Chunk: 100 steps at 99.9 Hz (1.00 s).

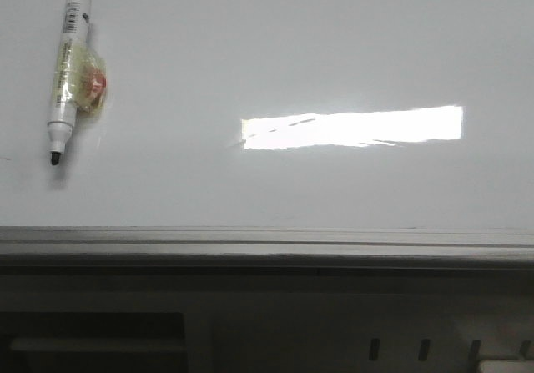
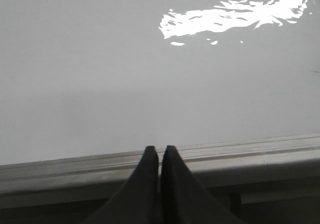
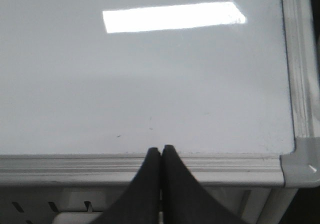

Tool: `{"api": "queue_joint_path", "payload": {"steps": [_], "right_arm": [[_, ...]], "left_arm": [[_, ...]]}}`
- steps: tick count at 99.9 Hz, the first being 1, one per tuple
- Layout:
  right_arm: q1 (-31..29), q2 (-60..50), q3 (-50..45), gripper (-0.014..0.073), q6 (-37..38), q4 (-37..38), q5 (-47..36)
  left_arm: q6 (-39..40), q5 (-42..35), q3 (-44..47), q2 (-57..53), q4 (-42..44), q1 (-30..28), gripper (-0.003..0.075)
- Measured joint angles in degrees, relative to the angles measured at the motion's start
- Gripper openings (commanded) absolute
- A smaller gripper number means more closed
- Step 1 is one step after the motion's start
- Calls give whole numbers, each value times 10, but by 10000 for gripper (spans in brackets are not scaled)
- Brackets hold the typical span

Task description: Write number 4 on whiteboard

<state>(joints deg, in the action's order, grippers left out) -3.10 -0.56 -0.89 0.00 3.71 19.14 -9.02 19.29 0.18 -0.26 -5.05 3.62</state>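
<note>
The whiteboard (image 1: pixel 275 47) fills the front view, glossy white with a grey edge rail (image 1: pixel 267 244) along its near side. No number 4 shows on it. A white marker (image 1: pixel 65 73) with a black cap end and an uncapped black tip lies at the board's far left, with a yellowish wrap around its middle. My left gripper (image 2: pixel 160 150) is shut and holds nothing, its tips over the near rail (image 2: pixel 240 154). My right gripper (image 3: pixel 160 149) is shut too, empty, above the near rail (image 3: pixel 75 164) close to the board's right corner (image 3: pixel 300 166). Neither gripper appears in the front view.
A bright rectangular light reflection (image 1: pixel 350 128) sits mid-board. A few tiny dark specks (image 3: pixel 118 135) mark the board near the right gripper. Below the rail is the dark front of the stand with slots (image 1: pixel 421 350).
</note>
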Motion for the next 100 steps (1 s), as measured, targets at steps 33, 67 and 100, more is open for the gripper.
{"api": "queue_joint_path", "payload": {"steps": [33,67,100], "right_arm": [[0,0,0,-72,0,0,0],[0,0,0,-72,0,0,0],[0,0,0,-72,0,0,-16]], "left_arm": [[0,0,0,0,0,0,-13],[0,0,0,0,0,0,-13],[0,-4,0,0,-4,0,-13]]}}
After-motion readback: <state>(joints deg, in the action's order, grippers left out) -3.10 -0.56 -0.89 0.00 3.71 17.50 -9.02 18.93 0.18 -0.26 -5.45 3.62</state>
